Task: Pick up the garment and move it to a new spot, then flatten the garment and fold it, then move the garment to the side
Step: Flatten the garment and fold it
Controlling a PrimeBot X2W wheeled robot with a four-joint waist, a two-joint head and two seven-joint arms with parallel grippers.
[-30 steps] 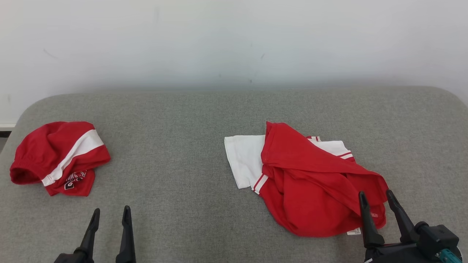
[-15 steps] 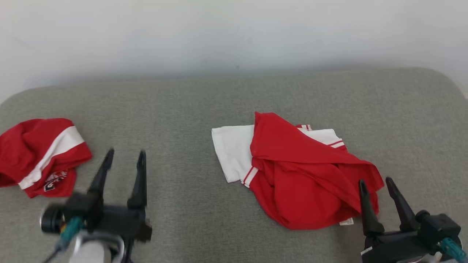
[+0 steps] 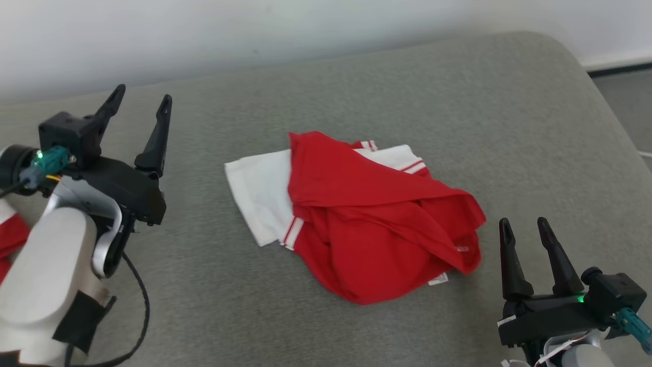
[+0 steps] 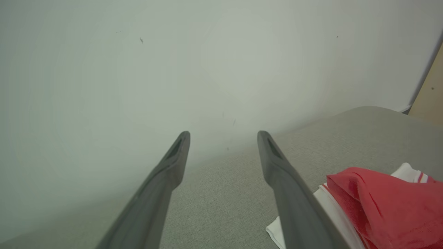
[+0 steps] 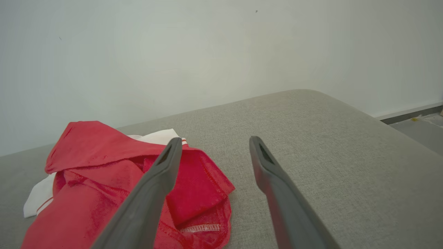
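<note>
head view: the garment [image 3: 367, 214], a crumpled red and white shirt, lies mid-frame on the grey cushion [image 3: 458, 102]. the left gripper [image 3: 143, 93], upper left, is spread wide and empty, well apart from it. the right gripper [image 3: 523, 221], lower right, is equally wide and empty near the red hem, not lined up for the pick.
left wrist view: garment at lower right, beside one finger.
right wrist view: garment at lower left, ungripped.

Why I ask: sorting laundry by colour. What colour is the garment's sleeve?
White, with red stripes at the cuff; the head view shows the sleeve best.
</note>
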